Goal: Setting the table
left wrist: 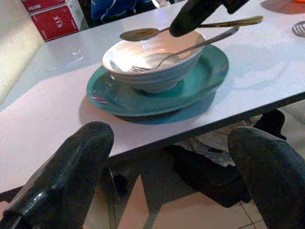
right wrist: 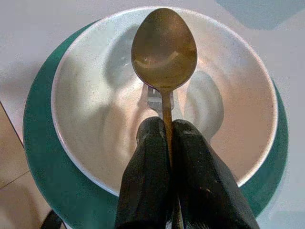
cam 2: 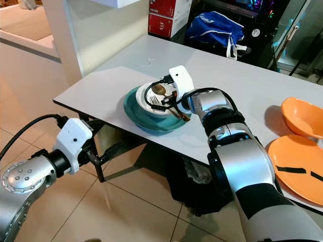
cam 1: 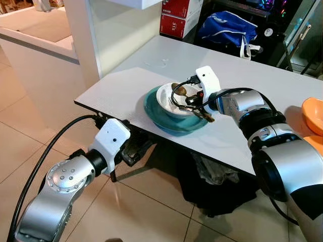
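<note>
A white bowl point(cam 1: 166, 101) sits on a teal plate point(cam 1: 166, 125) near the front edge of the white table point(cam 1: 126, 85). My right gripper point(right wrist: 164, 128) is shut on the handle of a brass-coloured spoon point(right wrist: 164, 52), holding it level just above the bowl. A silver fork point(left wrist: 190, 47) lies in the bowl, tines down, with its handle resting on the rim. My left gripper point(cam 1: 133, 151) is open just off the table's front edge, at about the height of the table top, in front of the plate, its fingers point(left wrist: 81, 157) wide apart and holding nothing.
An orange bowl point(cam 2: 303, 116) and an orange plate point(cam 2: 298, 171) stand at the table's right end. Red boxes point(cam 1: 179, 15) and a blue bag point(cam 1: 227, 27) lie beyond the table. A white pillar point(cam 1: 81, 35) rises at the left. Dark bags point(cam 1: 212, 186) sit under the table.
</note>
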You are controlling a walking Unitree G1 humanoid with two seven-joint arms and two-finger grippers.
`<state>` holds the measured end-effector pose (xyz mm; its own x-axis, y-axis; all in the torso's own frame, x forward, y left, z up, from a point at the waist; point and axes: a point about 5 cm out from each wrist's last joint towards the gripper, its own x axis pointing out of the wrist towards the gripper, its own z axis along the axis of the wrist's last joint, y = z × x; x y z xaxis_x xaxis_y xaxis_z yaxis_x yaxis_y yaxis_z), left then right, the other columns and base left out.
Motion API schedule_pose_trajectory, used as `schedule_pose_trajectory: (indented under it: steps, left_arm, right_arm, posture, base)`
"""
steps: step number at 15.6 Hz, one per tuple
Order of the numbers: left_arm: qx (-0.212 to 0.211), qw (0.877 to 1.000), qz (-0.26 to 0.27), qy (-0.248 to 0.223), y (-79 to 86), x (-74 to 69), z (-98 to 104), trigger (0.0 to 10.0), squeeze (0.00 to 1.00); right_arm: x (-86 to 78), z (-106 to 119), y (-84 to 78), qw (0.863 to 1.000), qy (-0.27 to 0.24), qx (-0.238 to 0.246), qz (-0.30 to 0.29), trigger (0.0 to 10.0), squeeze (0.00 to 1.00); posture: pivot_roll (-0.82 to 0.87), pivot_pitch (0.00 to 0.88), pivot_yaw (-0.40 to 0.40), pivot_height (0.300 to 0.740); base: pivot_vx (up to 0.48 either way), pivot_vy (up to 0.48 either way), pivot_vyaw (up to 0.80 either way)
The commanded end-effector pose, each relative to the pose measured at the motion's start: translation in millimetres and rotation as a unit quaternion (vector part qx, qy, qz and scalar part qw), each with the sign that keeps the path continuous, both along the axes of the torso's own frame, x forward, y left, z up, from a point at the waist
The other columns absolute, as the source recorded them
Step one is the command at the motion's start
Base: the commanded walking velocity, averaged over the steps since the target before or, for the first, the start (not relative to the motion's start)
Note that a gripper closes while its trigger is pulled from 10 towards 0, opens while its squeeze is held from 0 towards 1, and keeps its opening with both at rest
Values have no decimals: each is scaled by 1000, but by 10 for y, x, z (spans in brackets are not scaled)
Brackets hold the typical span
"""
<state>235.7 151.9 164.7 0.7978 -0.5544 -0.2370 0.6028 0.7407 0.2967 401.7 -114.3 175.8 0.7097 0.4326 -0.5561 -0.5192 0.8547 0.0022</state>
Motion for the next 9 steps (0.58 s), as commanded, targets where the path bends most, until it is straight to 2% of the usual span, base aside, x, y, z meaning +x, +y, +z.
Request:
schedule_pose_trajectory:
  steps: [1, 2, 3, 5, 9]
  left_arm:
    - [0, 1000, -10, -1, -23, -37, 30, 10000, 0]
    - [-1, 1000, -9, -1, -18, -37, 35, 10000, 0]
    - [-1, 1000, -8, -1, -17, -38, 37, 10000, 0]
    - [-1, 1000, -8, 0, -18, -41, 38, 10000, 0]
    - [0, 1000, -6, -1, -26, -29, 47, 10000, 0]
  right_arm:
    - [35, 93, 7, 1000, -16, 4, -5, 10000, 239]
    - [41, 103, 14, 1000, -19, 5, -7, 10000, 525]
    - [44, 109, 16, 1000, -20, 6, -7, 10000, 588]
    - [54, 137, 15, 1000, -23, 9, -10, 10000, 620]
    - [71, 167, -12, 999, -33, 11, -19, 10000, 588]
  posture:
    - [105, 8, -101, 740]
    - [105, 8, -103, 740]
    - [105, 8, -103, 740]
    - [104, 7, -103, 740]
    - [107, 0, -106, 740]
  base:
    - [0, 0, 0]
    - [0, 0, 0]
    - [0, 0, 0]
    - [0, 0, 0]
    - [0, 0, 0]
